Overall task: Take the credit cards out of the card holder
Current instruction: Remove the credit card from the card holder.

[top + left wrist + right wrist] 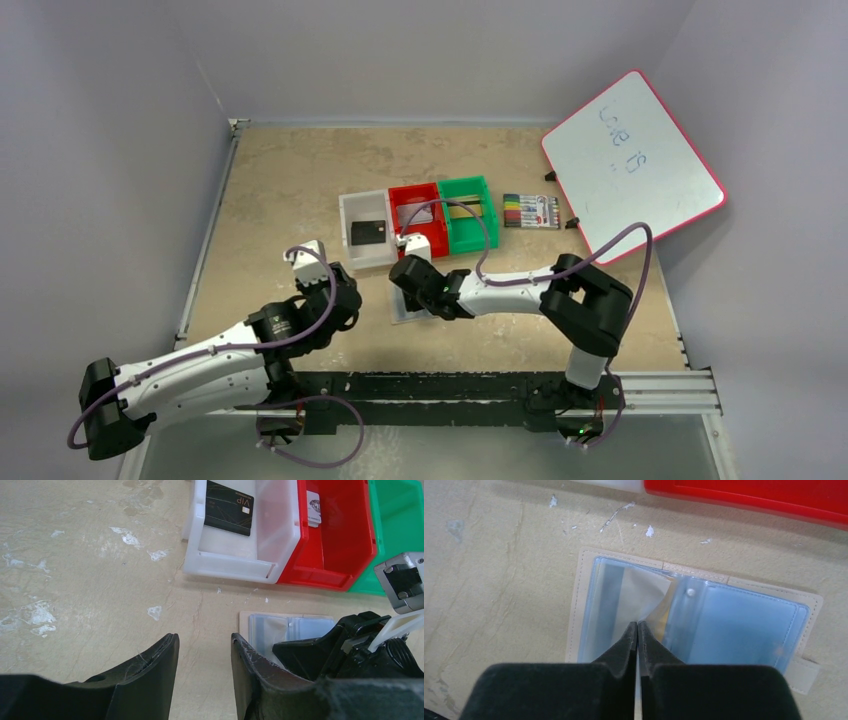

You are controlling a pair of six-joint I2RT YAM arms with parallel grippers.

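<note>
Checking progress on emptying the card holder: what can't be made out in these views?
- Right wrist view: whether the shut right gripper pinches a card or only the clear sleeve of the card holder; its fingers cover it.
- Top view: the right arm covers most of the card holder.
- Left wrist view: the red bin wall hides most of its card.
- Top view: in the green bin, the card print is too small.

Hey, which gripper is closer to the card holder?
Right. The right gripper is shut directly on the open card holder; the left gripper hangs open off to the holder's left, apart from it.
</note>
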